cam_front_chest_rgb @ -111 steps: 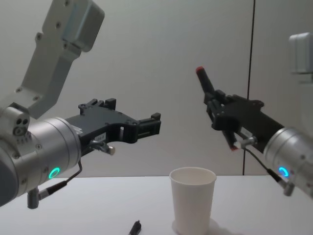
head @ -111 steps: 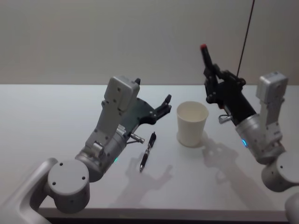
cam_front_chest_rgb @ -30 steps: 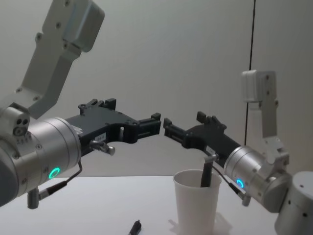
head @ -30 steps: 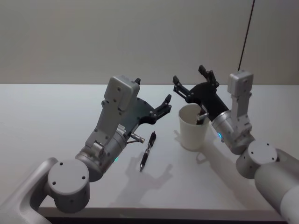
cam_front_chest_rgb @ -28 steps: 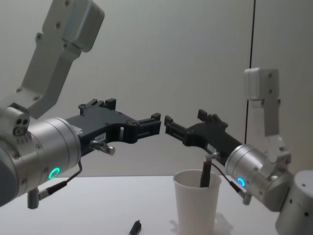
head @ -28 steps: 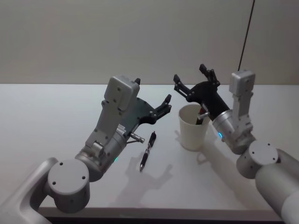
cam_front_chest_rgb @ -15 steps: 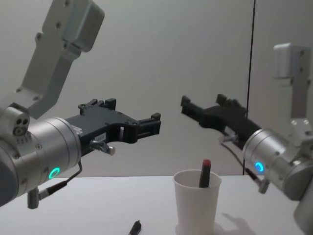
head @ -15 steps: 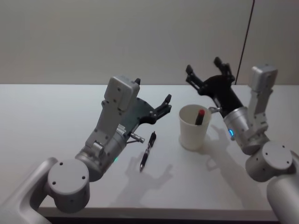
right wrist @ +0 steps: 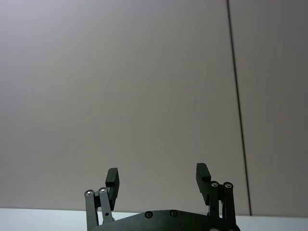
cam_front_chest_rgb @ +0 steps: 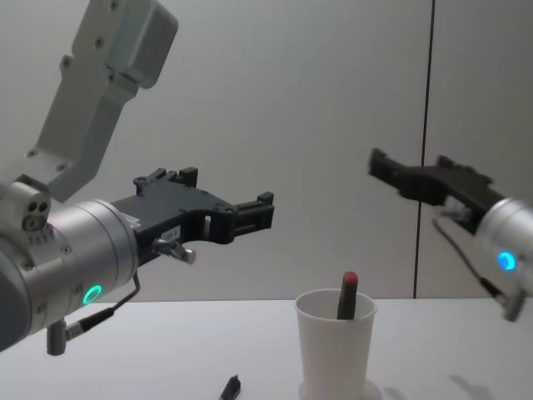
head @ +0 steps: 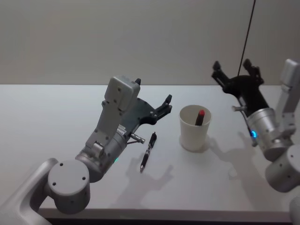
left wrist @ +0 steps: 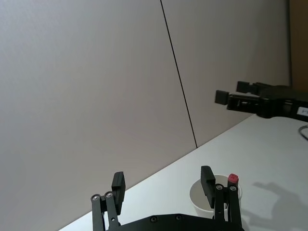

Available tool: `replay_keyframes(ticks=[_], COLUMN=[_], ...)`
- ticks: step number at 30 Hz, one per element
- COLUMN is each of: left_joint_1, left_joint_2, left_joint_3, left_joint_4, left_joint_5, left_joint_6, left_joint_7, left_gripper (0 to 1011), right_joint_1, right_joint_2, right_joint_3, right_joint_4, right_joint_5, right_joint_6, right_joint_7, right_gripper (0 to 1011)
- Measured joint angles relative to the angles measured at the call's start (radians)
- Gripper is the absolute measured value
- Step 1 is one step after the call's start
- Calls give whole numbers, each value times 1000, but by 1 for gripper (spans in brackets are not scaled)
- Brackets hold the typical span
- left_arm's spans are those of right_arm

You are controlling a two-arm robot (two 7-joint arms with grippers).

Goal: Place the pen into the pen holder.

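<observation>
- Two pens are in sight. A red-capped pen [head: 199, 117] stands tilted inside the white paper cup [head: 193, 133], with its red end poking just above the rim on the cup's right side.
- A black pen [head: 148, 153] lies flat on the table [head: 47, 122], just left of the cup and not touching it.
- The cup stands upright near the middle of the table, between the two arms.
- The right gripper [head: 231, 64] hangs in the air above and to the right of the cup, well apart from it. Its fingers are spread wide and hold nothing. The right wrist view shows the fingers [right wrist: 112, 177] far apart against the bare wall.
- The left gripper [head: 164, 107] hovers over the table to the left of the cup, above the far end of the black pen. It is also spread open and empty, touching neither pen nor cup.
- From the chest view the red cap [cam_front_chest_rgb: 350, 278] shows above the cup's rim, with both grippers higher than the cup.
</observation>
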Motion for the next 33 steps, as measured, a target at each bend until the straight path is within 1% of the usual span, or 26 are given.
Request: replay_keyframes(ticks=[1, 2, 4, 5, 9, 10, 12, 13, 15, 18, 21, 27, 33], left_joint_1=[0, 0, 0, 0, 0, 0, 0, 0, 0, 0, 0, 0, 0], left_joint_2=[0, 0, 0, 0, 0, 0, 0, 0, 0, 0, 0, 0, 0], left_joint_3=[0, 0, 0, 0, 0, 0, 0, 0, 0, 0, 0, 0, 0], left_joint_4=[0, 0, 0, 0, 0, 0, 0, 0, 0, 0, 0, 0, 0], left_joint_5=[0, 0, 0, 0, 0, 0, 0, 0, 0, 0, 0, 0, 0], left_joint_6=[0, 0, 0, 0, 0, 0, 0, 0, 0, 0, 0, 0, 0], left_joint_7=[0, 0, 0, 0, 0, 0, 0, 0, 0, 0, 0, 0, 0], left_gripper=[1000, 1000, 1000, 1000, 1000, 1000, 1000, 1000, 1000, 1000, 1000, 1000, 1000], right_joint_1=[-5, -27, -47, -64, -98, -116, -132, -151, -174, -197, -235, -274, -298], right_joint_2=[2, 9, 15, 21, 33, 39, 45, 51, 60, 68, 81, 95, 104], right_joint_3=[2, 7, 12, 17, 25, 30, 34, 39, 46, 52, 63, 73, 80], right_joint_4=[-16, -57, -90, -119, -172, -198, -221, -247, -278, -307, -354, -403, -432], right_joint_5=[3, 11, 17, 25, 37, 44, 49, 56, 66, 73, 85, 97, 105], right_joint_6=[13, 47, 72, 99, 143, 166, 181, 201, 224, 243, 270, 297, 314], right_joint_7=[-9, -30, -48, -65, -95, -110, -122, -135, -152, -168, -189, -211, -225], right_gripper=[1002, 1002, 1002, 1002, 1002, 1002, 1002, 1002, 1002, 1002, 1002, 1002, 1002])
